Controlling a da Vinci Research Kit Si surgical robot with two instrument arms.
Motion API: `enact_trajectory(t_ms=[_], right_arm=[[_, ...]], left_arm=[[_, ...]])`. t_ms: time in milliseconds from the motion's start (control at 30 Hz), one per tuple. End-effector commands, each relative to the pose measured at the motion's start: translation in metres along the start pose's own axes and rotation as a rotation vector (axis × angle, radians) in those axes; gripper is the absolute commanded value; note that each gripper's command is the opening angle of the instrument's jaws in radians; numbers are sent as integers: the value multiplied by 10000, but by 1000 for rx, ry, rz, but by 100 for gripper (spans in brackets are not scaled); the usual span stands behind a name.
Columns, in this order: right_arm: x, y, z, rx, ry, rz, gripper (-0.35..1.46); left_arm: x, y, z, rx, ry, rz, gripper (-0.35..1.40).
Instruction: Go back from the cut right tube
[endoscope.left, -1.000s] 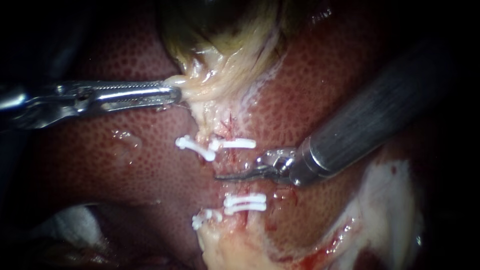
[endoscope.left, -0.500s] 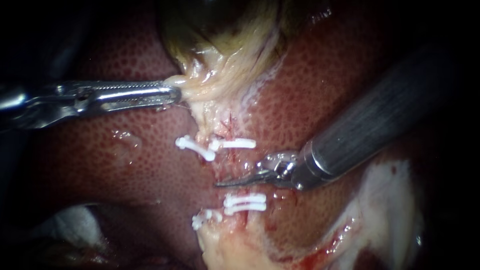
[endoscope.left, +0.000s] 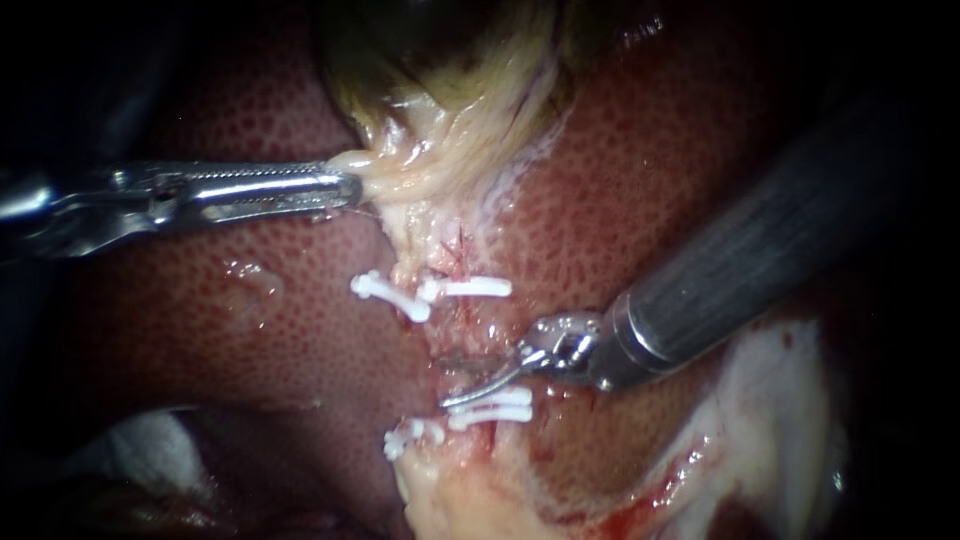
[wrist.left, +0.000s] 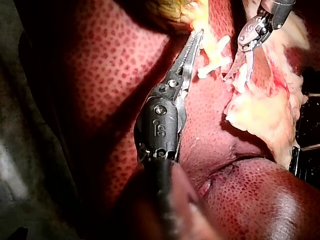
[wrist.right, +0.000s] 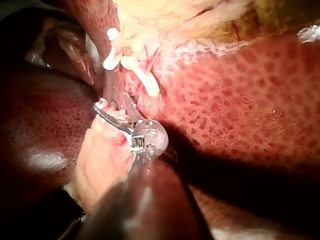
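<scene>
Endoscope view: the left instrument (endoscope.left: 350, 187) lies level from the left, its jaws clenched on pale tissue (endoscope.left: 400, 180) under the gallbladder (endoscope.left: 440, 80). The right instrument (endoscope.left: 443, 380) slants down from the upper right, its curved jaws parted and gripping nothing, at the cut right tube (endoscope.left: 470, 325) on the liver (endoscope.left: 620, 180). Clips (endoscope.left: 465, 288): five white ones (two above the gap, three below).

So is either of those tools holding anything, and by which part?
The left instrument grips the gallbladder by its pale, narrow lower end. The right instrument stands open and holds nothing.
</scene>
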Motion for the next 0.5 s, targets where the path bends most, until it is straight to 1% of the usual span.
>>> enact_trajectory(t_ms=[33,133,167,300,333,367,400,467,500], right_arm=[[0,0,0,2,1,-9,101],[-2,-3,-1,5,-2,-28,109],[-2,-5,-2,7,-3,-40,109],[-5,-17,-10,8,-6,-78,113],[-5,-20,-14,-8,0,-103,116],[-6,-24,-19,-45,11,-157,123],[-6,-27,-24,-82,22,-192,128],[-3,-34,-39,-154,43,-235,140],[-1,-36,-46,-175,45,-261,143]], left_arm=[[0,0,0,0,0,0,-35],[0,-1,0,0,0,0,-35],[0,-1,0,-1,0,0,-35],[-1,-1,0,-1,0,0,-35],[-1,-2,0,-1,0,0,-35],[-1,-2,0,-1,0,0,-35],[-1,-2,0,-1,0,0,-35],[-1,-2,0,-1,0,0,-35],[-1,-2,0,-1,0,0,-35]])
